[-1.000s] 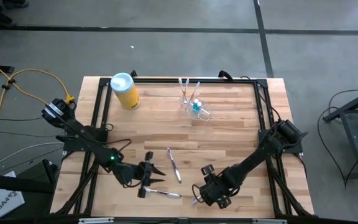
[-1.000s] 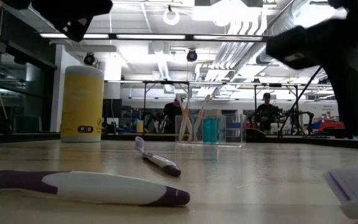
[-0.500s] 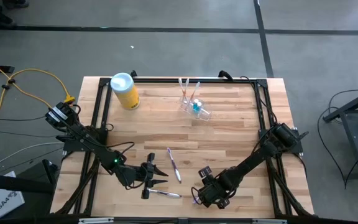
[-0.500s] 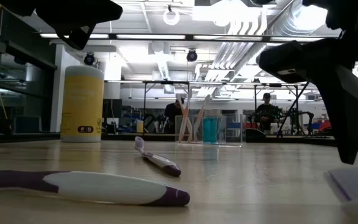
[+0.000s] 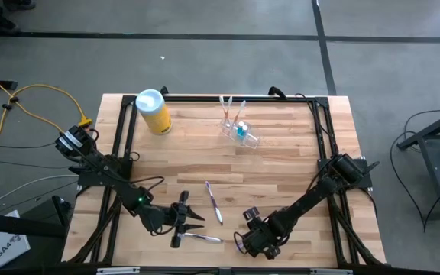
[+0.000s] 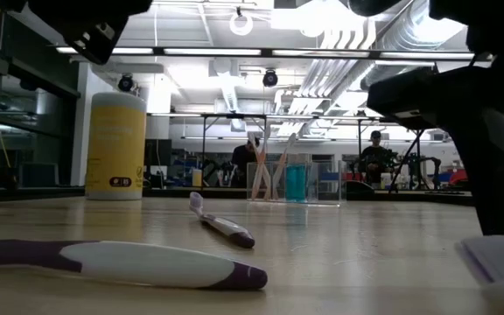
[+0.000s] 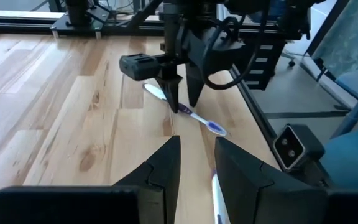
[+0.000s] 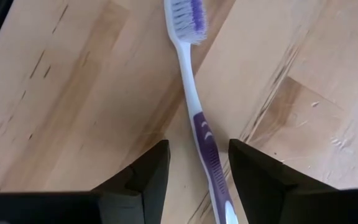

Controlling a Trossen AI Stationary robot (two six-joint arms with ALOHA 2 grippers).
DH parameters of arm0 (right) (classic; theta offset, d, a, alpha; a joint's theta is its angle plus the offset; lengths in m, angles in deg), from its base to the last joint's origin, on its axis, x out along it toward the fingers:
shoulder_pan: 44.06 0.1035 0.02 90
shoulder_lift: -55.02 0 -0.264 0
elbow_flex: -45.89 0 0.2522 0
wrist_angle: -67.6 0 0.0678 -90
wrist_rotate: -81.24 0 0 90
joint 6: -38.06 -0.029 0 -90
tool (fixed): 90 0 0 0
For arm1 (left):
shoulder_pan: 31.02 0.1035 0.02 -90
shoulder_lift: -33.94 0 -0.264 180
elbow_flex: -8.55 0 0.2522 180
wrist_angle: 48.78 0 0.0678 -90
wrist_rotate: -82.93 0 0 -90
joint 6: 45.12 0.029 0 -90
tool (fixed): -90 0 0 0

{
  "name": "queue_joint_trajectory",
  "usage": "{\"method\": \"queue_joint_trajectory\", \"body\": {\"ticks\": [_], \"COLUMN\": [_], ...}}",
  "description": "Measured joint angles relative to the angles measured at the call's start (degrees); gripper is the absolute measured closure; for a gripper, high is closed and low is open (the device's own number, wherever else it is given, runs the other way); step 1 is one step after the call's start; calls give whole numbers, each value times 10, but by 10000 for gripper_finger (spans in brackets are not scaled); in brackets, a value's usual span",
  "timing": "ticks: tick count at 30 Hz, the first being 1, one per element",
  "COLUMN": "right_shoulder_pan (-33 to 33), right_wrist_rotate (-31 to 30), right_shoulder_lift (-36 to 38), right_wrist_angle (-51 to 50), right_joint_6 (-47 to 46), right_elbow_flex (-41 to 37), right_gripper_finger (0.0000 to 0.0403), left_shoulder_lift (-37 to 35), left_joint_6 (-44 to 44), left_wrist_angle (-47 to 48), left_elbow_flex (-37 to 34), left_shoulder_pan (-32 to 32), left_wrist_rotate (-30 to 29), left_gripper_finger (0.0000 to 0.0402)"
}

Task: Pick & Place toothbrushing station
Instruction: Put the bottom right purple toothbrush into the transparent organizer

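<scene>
Hovering spread over purple toothbrush (image 8: 199,118) at desk (image 5: 281,164) six o'clock: right tool (image 8: 194,165). Left tool (image 5: 195,222) spread, nearby. Toothbrushing station (image 5: 239,130) at twelve o'clock.

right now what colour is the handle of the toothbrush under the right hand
White with purple grip sections and purple-and-white bristles; the white and purple plastic toothbrush shows best in the right wrist view.

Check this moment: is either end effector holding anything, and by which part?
Nothing is held. The right end effector stands open astride a toothbrush lying on the table; the left end effector is open too.
</scene>
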Motion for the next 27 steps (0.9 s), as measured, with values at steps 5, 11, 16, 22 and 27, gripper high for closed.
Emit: {"method": "queue_joint_trajectory", "body": {"ticks": [5,11,16,22,27], "right_shoulder_pan": [-5,-13,-14,-15,-15], "right_wrist_rotate": [-21,-24,-37,-57,-72], "right_shoulder_lift": [-1,-2,-2,-2,-2], "right_wrist_angle": [-14,-24,-27,-39,-47], "right_joint_6": [0,-1,-1,-1,-7], "right_elbow_flex": [-1,-1,-1,-1,-1], "right_gripper_finger": [243,278,321,354,363], "left_shoulder_lift": [0,0,0,0,0], "left_joint_6": [-1,-2,-1,-1,-1], "left_wrist_angle": [-7,-8,-10,-10,-10], "left_elbow_flex": [0,0,0,0,0], "left_shoulder_pan": [-12,-16,-16,-16,-16], "left_wrist_rotate": [-11,-12,-13,-13,-13], "left_gripper_finger": [307,307,307,307,307]}}
